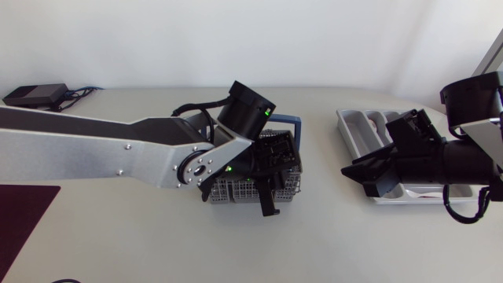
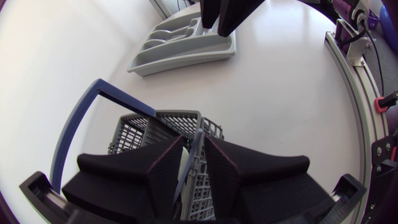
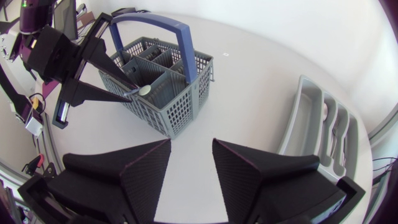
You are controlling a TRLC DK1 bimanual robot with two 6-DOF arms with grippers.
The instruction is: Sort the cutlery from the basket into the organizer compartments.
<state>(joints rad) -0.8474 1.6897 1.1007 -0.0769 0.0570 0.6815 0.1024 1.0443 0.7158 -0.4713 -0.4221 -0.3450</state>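
Observation:
A grey cutlery basket (image 1: pixel 233 189) (image 2: pixel 133 133) (image 3: pixel 169 107) with a blue handle (image 1: pixel 291 120) (image 3: pixel 180 38) stands mid-table. My left gripper (image 1: pixel 266 191) (image 2: pixel 193 163) (image 3: pixel 133 92) reaches down into it. Its fingers are pressed from both sides on a thin, upright piece of cutlery (image 2: pixel 197 144), whose rounded silver end (image 3: pixel 144 90) shows at the fingertips. The grey organizer (image 1: pixel 355 128) (image 2: pixel 186 38) (image 3: pixel 298 118) lies at the right, with some cutlery in its compartments. My right gripper (image 1: pixel 369 179) (image 3: pixel 191 168) hovers open and empty by the organizer's basket-side edge.
A black device with cables (image 1: pixel 35 95) sits at the back left. A dark maroon mat (image 1: pixel 23 211) lies at the front left. Bare tabletop stretches between the basket and the organizer.

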